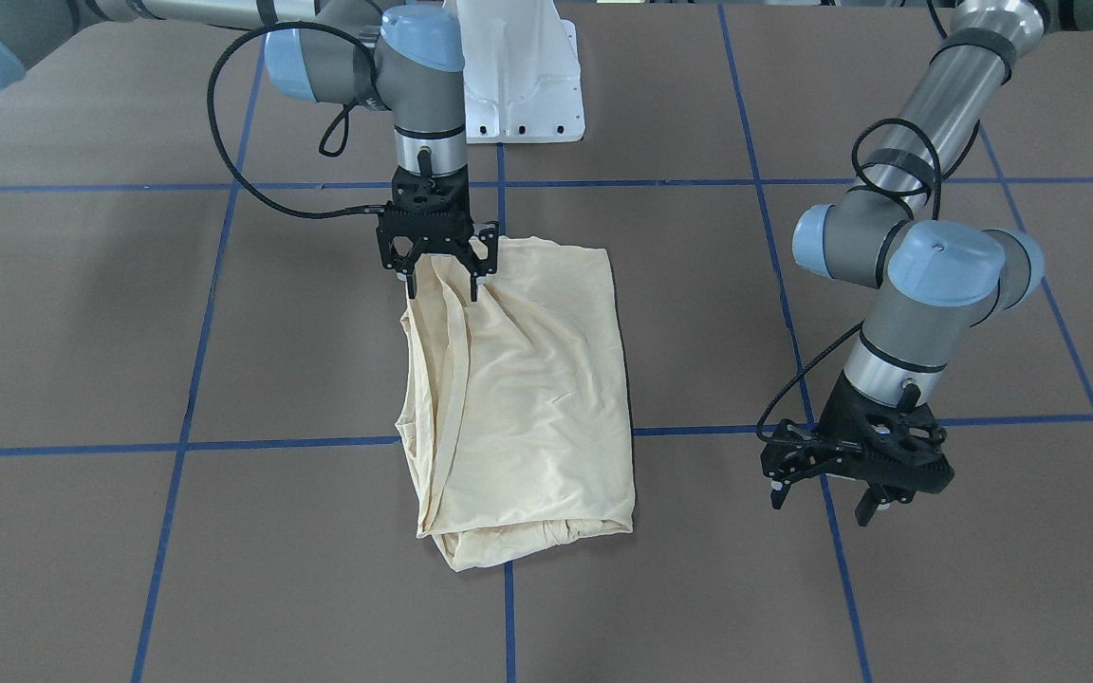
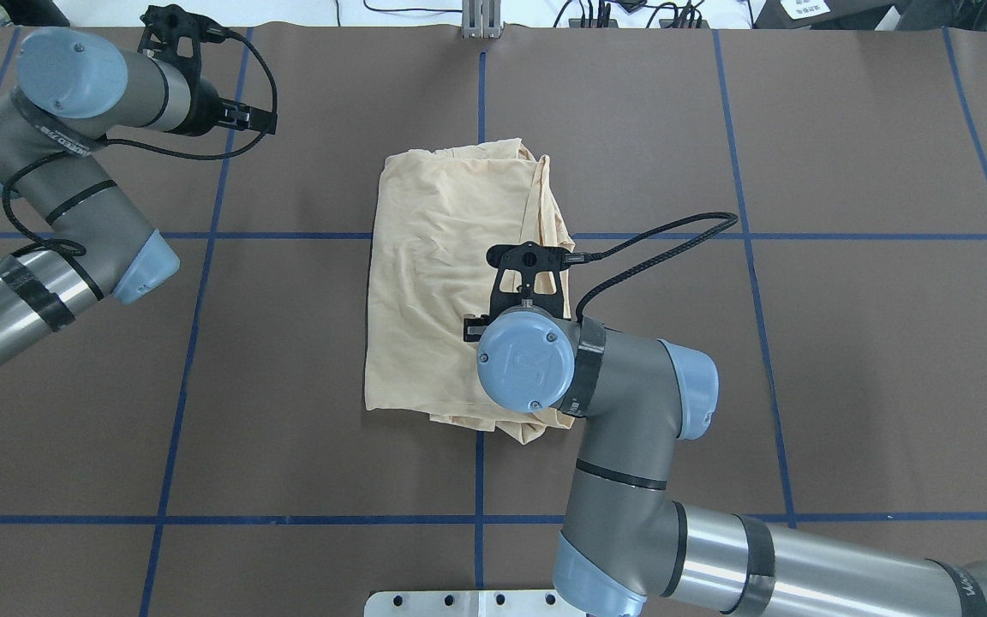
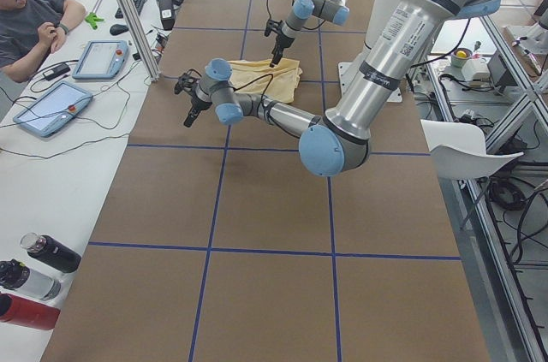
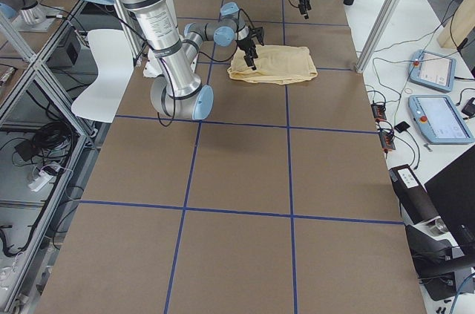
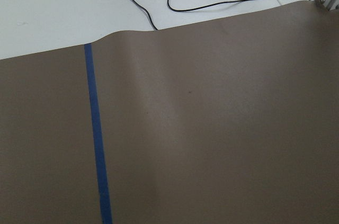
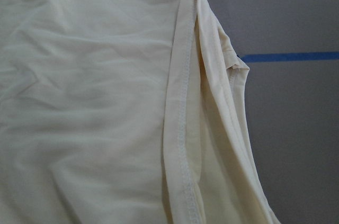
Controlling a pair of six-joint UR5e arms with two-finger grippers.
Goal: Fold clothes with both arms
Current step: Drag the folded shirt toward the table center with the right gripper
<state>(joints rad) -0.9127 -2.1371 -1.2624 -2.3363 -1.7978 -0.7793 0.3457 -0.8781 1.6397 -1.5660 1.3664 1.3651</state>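
The cream-yellow shirt (image 1: pixel 527 379) lies folded into a rough rectangle in the middle of the brown table, and its print and neck label are hidden. It also shows in the overhead view (image 2: pixel 433 283) and fills the right wrist view (image 6: pixel 95 102), where a stitched hem runs down it. My right gripper (image 1: pixel 444 283) is open, pointing down at a slant. Its fingers stand either side of a raised fold at the shirt's corner nearest the robot base. My left gripper (image 1: pixel 822 507) is open and empty. It hovers over bare table well to the side of the shirt, near the operators' edge.
The white pedestal base (image 1: pixel 518 76) stands behind the shirt. Blue tape lines (image 1: pixel 271 443) cross the table. The left wrist view shows bare mat, one tape line (image 5: pixel 96 128) and the table's far edge with cables. An operator (image 3: pixel 34 20) sits beyond that edge with tablets.
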